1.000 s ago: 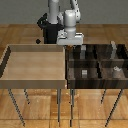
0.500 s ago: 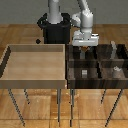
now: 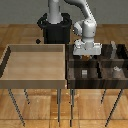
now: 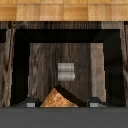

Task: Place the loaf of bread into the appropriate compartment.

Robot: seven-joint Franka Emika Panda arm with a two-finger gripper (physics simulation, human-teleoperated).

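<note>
Loaf of bread [image 4: 58,98] clamped between the gripper [image 4: 60,103] fingers, low centre of wrist frame — hanging directly over a dark compartment [image 4: 64,60] holding a grey cube [image 4: 66,71].

Tan tray and dark wooden organizer on thin legs

The empty tan tray [image 3: 35,80] sits beside the organizer [image 3: 97,84]; grey cubes [image 3: 84,73] rest in its compartments.
</note>
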